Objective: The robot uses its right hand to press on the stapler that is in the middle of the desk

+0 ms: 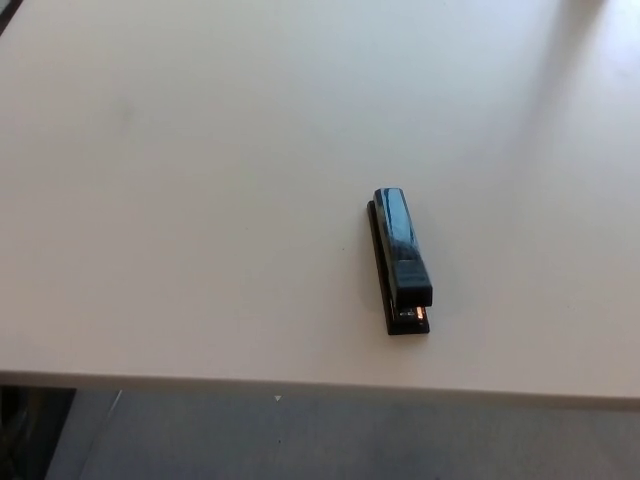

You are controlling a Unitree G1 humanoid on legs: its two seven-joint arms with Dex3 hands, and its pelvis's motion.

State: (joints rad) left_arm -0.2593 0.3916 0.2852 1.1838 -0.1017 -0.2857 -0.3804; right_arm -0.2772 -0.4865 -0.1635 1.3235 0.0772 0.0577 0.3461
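the glossy black oblong stapler (401, 263) lies flat on the pale cream surface (200, 200), right of centre near its front edge, long axis running away from the robot, while neither hand shows, so their fingers and which is nearer cannot be told.

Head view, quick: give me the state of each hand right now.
Left hand: not in view.
Right hand: not in view.
Only the glossy black stapler shows, lying untouched on the pale desk.
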